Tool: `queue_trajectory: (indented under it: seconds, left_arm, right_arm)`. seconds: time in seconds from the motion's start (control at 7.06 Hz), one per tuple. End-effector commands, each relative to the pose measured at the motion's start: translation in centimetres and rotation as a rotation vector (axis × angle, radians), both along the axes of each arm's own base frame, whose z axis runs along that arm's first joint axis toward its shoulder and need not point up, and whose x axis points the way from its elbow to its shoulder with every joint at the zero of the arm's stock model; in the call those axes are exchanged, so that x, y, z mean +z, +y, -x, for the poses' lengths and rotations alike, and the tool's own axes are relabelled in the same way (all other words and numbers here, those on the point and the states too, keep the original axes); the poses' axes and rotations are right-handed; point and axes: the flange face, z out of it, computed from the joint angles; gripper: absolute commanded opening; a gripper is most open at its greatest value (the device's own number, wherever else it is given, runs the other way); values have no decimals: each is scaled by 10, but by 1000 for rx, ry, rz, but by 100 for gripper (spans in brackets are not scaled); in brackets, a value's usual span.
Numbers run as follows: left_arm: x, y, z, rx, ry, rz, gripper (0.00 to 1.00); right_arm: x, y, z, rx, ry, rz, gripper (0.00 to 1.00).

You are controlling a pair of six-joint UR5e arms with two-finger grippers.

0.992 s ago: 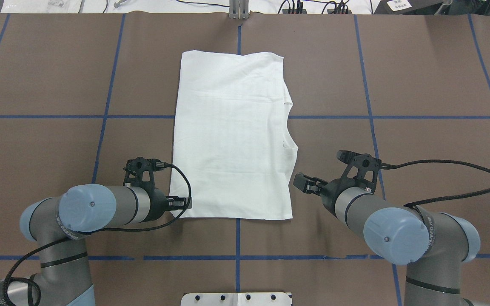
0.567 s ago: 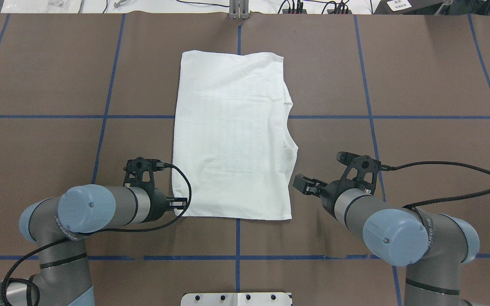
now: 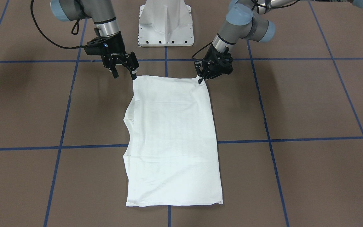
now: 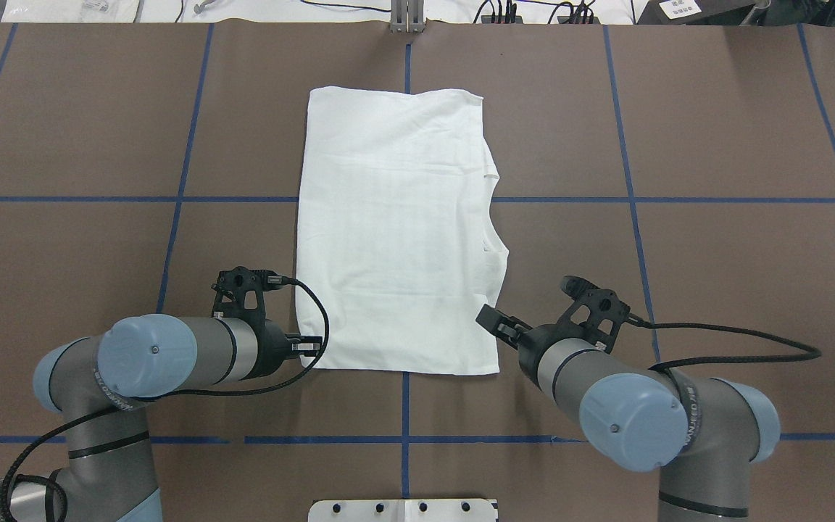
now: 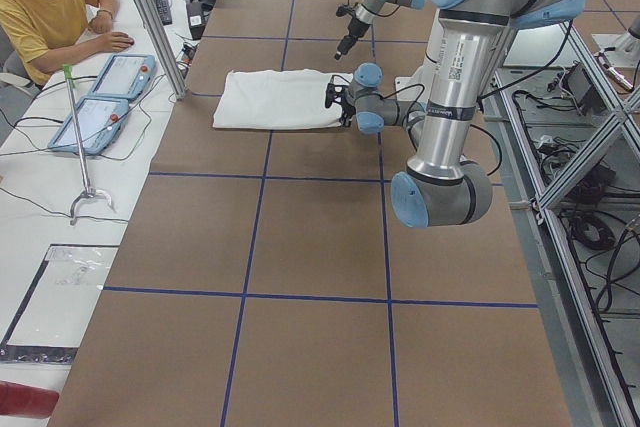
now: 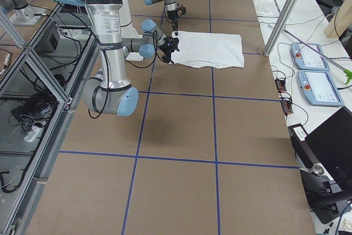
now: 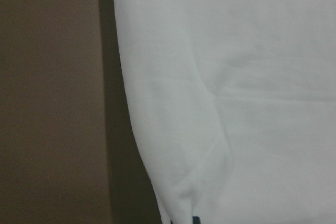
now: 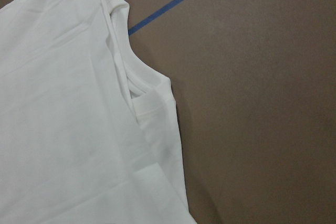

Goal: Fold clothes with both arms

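Observation:
The white shirt lies flat on the brown table, folded into a long narrow rectangle, its collar notch on the right edge in the overhead view. My left gripper is low at the shirt's near left corner, fingers together on the cloth edge. In the left wrist view the white cloth fills most of the frame. My right gripper stands open at the near right corner, its fingertips above the cloth. The right wrist view shows the shirt and its collar fold.
The white pedestal sits between the arm bases. Blue tape lines grid the table. A seated person and two pendants are at a side bench beyond the far edge. Cables run along that edge.
My right gripper has moved left and closer to the base, over the shirt's near right corner. The left gripper has barely shifted; the near left corner of the shirt has pulled in slightly.

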Motion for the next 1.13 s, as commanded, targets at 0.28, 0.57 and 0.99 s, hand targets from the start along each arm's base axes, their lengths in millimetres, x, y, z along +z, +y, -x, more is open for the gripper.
queue_trajectory:
  seconds: [0.28,0.57,0.99]
  left_arm:
    - [-3,0,1,-2,5,-2,0]
    - [-3,0,1,-2,6,-3,0]
    - [-3,-1,2,-13,5,-8,0]
  right_arm:
    - [-16,9,82,49,80,116,97]
    - [-17,17,87,50,74,133,97]
    - [-29,27,97,48,85,152,96]
